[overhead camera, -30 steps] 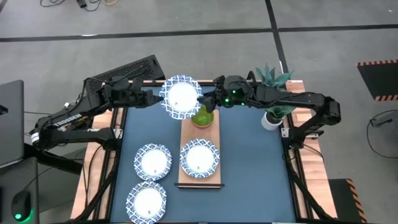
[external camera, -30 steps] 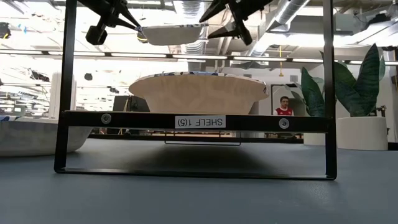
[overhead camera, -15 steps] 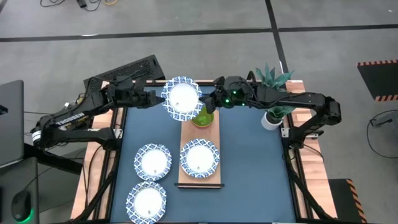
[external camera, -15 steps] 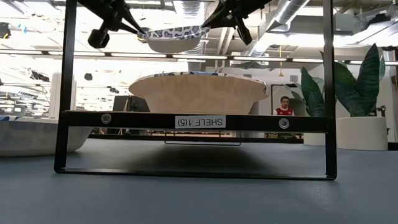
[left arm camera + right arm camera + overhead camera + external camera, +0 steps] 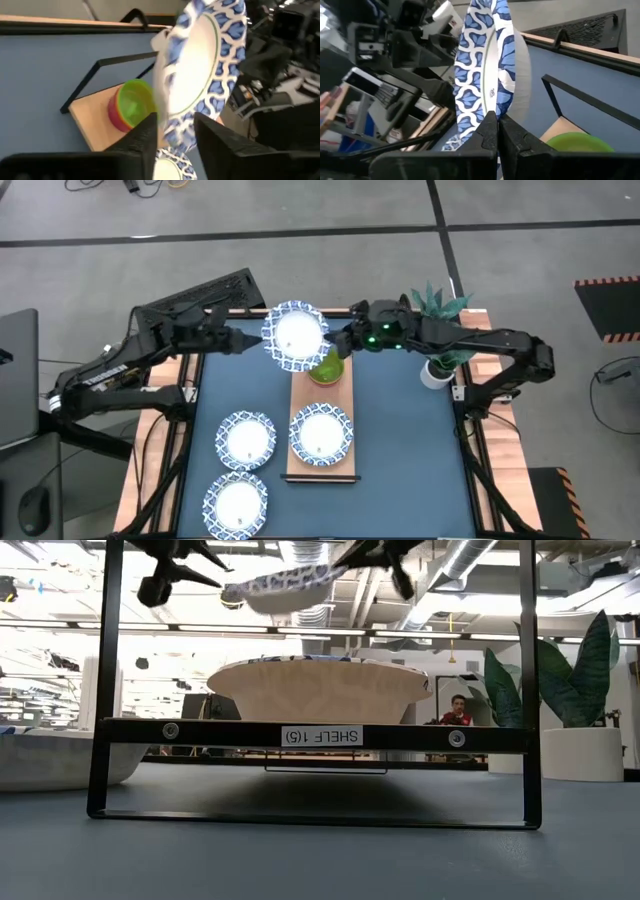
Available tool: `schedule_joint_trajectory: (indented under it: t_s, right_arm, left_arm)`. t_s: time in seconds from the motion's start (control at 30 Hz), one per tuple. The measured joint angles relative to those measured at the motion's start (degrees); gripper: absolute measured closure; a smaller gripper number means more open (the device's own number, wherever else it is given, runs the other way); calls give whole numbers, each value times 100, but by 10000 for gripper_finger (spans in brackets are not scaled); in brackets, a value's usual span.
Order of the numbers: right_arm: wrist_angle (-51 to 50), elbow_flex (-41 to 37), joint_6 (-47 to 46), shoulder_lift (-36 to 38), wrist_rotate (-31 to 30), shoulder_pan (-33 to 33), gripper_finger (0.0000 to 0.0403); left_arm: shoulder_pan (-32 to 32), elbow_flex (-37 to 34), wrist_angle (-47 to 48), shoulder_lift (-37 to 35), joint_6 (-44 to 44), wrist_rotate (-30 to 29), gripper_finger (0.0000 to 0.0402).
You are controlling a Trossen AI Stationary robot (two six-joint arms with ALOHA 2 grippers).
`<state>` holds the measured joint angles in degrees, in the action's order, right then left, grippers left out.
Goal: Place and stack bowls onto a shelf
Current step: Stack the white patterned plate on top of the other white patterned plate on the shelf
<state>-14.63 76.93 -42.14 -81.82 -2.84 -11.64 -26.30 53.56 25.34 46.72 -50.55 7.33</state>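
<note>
A white dish with a blue patterned rim (image 5: 294, 335) hangs in the air over the far end of the wooden shelf (image 5: 300, 465). My right gripper (image 5: 338, 345) is shut on its right rim. My left gripper (image 5: 250, 342) is open at the dish's left rim; in the left wrist view its fingers (image 5: 145, 140) stand on either side of the rim. A stack of small bowls, green on top (image 5: 326, 368), sits on the shelf's far end. Another dish (image 5: 320, 432) lies on the shelf's near half. My right gripper pinches the dish's right rim (image 5: 495, 107) between its two fingers (image 5: 487, 132). It comes from the table's right, nearly level. The dish is lifted clear of everything and tilts, its held side high and its left side (image 5: 240, 590) lower.
Two more patterned dishes (image 5: 246, 440) (image 5: 237, 502) lie on the blue tabletop left of the shelf. A potted plant (image 5: 436, 370) stands at the far right. A black frame (image 5: 105, 690) carries the shelf board.
My right gripper has shut on the dish's right rim and risen a little. My left gripper has opened and let go of the left rim. The dish, level before, now tips with its right side higher.
</note>
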Motion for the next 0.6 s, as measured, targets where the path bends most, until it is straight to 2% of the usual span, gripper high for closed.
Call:
schedule_joint_trajectory:
  t_s: [0.2, 0.4, 0.5, 0.6]
  right_arm:
    - [-829, 2, -463, 628, -12, 199, 384]
    - [-1794, 2, -1167, 811, 27, 1038, 384]
    - [-1667, -119, -1525, 750, 144, 1417, 384]
    - [-1045, -586, -2038, 754, 265, 1686, 384]
  left_arm:
    - [0, 0, 500, -601, 201, 327, 223]
    - [0, 0, 1248, -1036, 444, 425, 205]
    - [0, 0, 1477, -1128, 442, 198, 205]
    - [0, 0, 1566, -1156, 440, 30, 205]
